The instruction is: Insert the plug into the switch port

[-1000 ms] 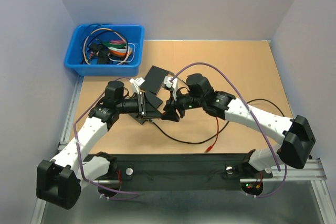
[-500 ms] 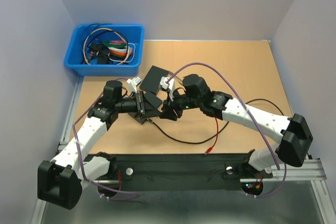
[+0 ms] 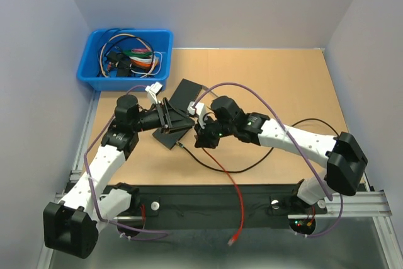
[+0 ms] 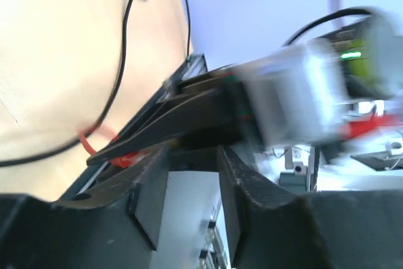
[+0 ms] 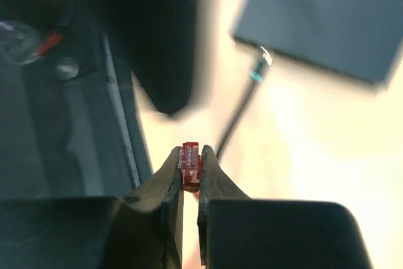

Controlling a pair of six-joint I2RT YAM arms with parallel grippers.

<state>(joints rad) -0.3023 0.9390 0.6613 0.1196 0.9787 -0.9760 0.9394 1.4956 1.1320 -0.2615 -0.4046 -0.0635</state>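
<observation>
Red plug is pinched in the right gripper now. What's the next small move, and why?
Probably ease the right gripper toward the switch, turning the plug to face the switch's side. The plug is clamped in the jaws but sits clear of the switch, and no port shows in any view, so lining up likely comes before pushing in.

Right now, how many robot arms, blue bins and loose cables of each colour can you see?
Robot arms: 2 (left arm, right arm)
Blue bin: 1
Red cable: 1
Black cable: 1
Total: 5
</observation>
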